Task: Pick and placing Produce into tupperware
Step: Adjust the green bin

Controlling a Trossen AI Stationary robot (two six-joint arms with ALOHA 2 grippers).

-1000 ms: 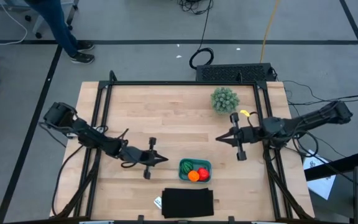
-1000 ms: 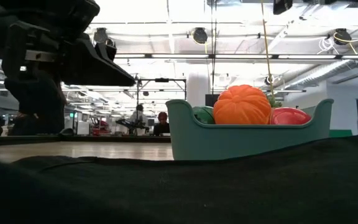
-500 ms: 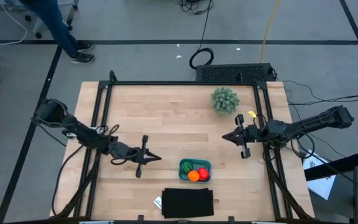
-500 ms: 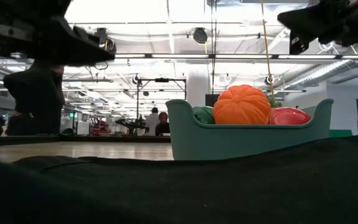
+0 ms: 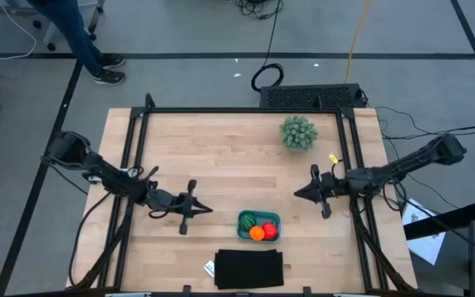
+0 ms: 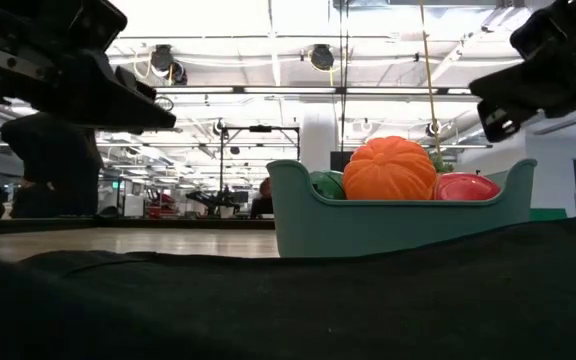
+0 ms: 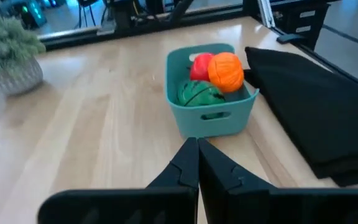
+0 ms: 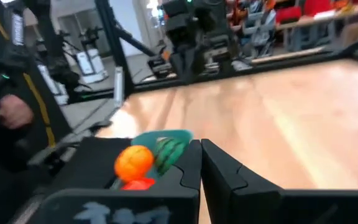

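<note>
The teal tupperware (image 5: 259,226) rests on the table near its near edge and holds all three produce items: the red one (image 5: 270,230), the dark green striped one (image 5: 247,222) and the orange ball (image 5: 256,233). They also show in the left wrist view: tupperware (image 7: 213,118), red one (image 7: 199,65), green one (image 7: 197,93), orange ball (image 7: 226,71). My left gripper (image 5: 209,209) is shut, left of the tupperware and apart from it. My right gripper (image 5: 297,194) is shut, up and to the right of the tupperware, touching nothing.
A flat black rectangle (image 5: 249,269) lies at the near edge, just in front of the tupperware. A fuzzy pale-green plant (image 5: 298,132) stands near the far right of the table. A small white scrap (image 5: 209,268) lies beside the black rectangle. Bare wood spans the table's middle.
My left gripper drew back toward the table's left edge, away from the tupperware, and is still moving. My right gripper swung toward the table's near edge and right side, tipping lower. The tupperware and produce stayed put.
</note>
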